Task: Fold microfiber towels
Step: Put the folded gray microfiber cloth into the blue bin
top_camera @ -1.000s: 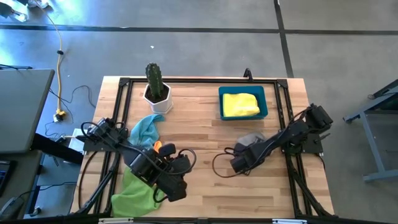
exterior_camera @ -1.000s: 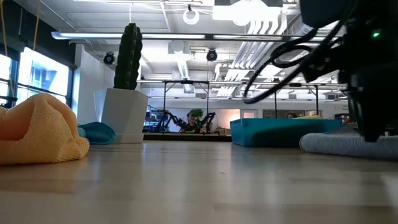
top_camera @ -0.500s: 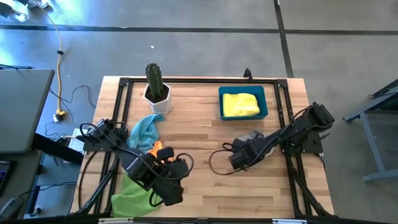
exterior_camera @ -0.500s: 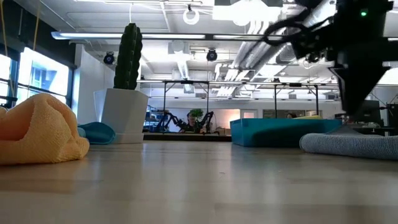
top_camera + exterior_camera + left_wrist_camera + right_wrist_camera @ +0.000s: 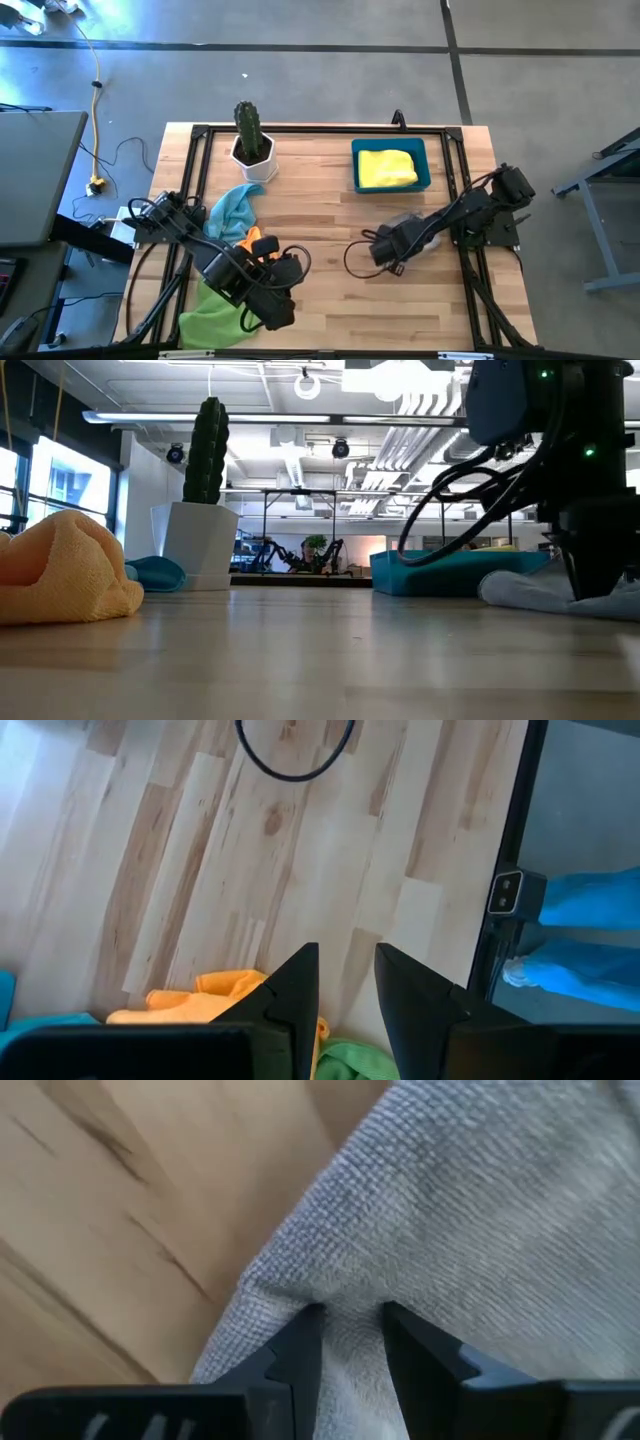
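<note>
A grey towel lies crumpled on the table at the right. My right gripper stands on its near left part, pointing down, part open at the cloth. An orange towel, a light blue towel and a lime green towel lie bunched together at the table's left. A yellow towel rests in the blue bin. My left gripper hangs above the wood just right of the orange towel, open by a narrow gap with nothing in it. My right gripper's two fingers stand apart at the grey towel, close to the towel's edge. The fingers come from above, pointing down. The towel lies slack on the table.
A potted cactus stands at the far left of the table. The blue bin sits at the far right. A loop of cable hangs by my right arm. Bare wood lies across the table's middle and near side.
My right gripper has swung a little toward the table's far edge and come down onto the grey towel. The towel's left edge now stands slightly humped beside the fingers.
</note>
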